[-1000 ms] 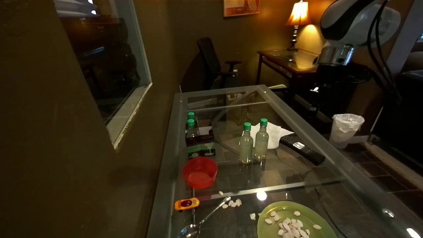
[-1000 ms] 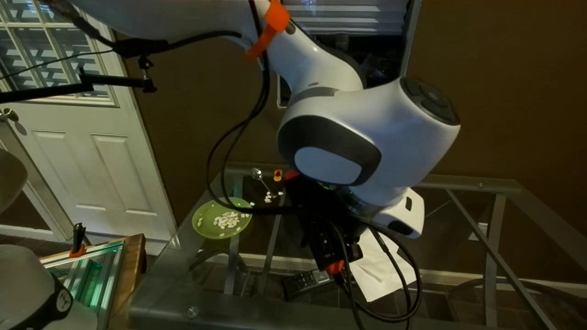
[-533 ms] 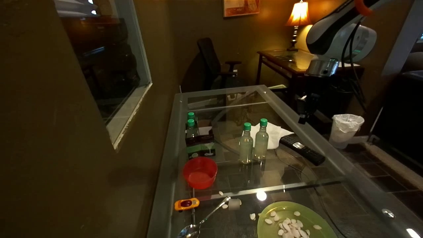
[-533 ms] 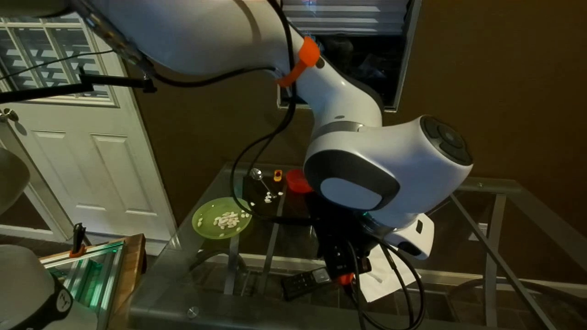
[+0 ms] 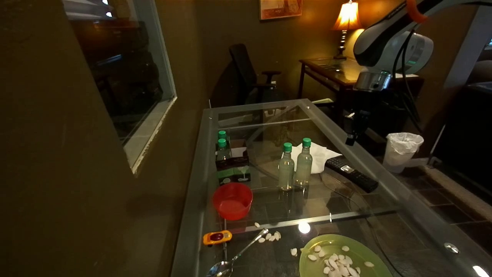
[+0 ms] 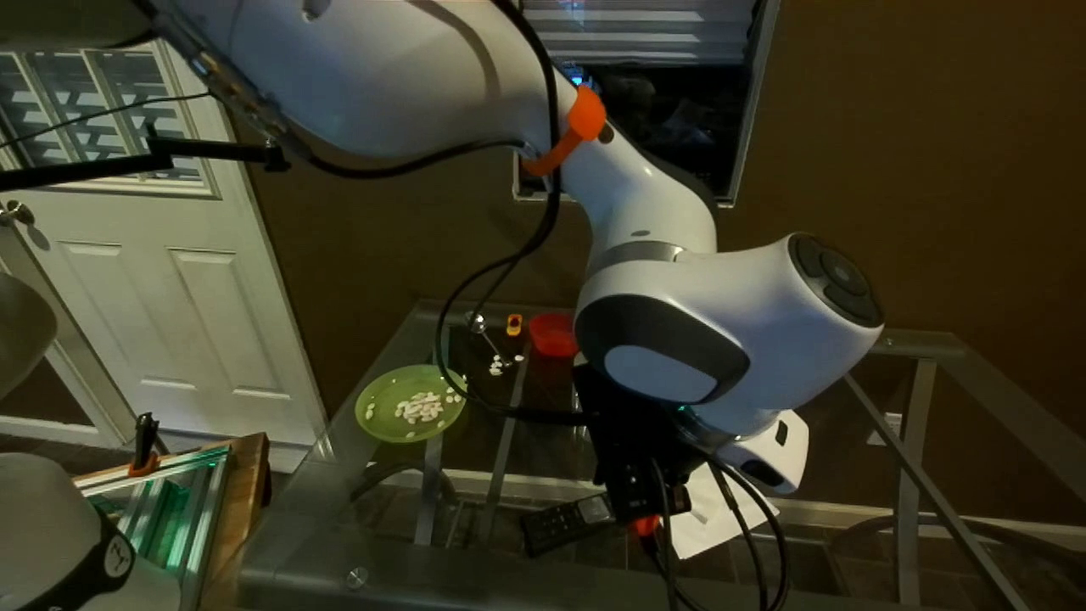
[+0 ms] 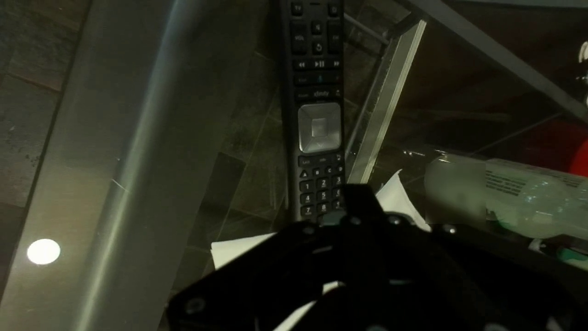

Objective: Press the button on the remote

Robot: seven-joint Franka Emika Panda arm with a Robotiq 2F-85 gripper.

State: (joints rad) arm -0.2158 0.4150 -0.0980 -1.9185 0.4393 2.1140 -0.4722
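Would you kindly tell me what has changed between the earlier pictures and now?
The robot arm has moved lower in both exterior views, bringing its jaws closer to the remote, and the red bowl, mostly hidden in an exterior view before, now shows. No object was visibly taken hold of or let go. The remote, bottles, green plate and spoon stayed put.

Remote [image 7: 319,94]: slim, matte black bar, lying flat and face up
Silver pad [image 7: 320,127]: squarish, a smaller square at its centre
Keys [image 7: 307,186]: black, pale-lettered; numbers toward one end, play and volume toward the other
Place: on the glass table [image 6: 475,581], near its edge, number end at the white paper [image 5: 319,156]; touching, I can't tell
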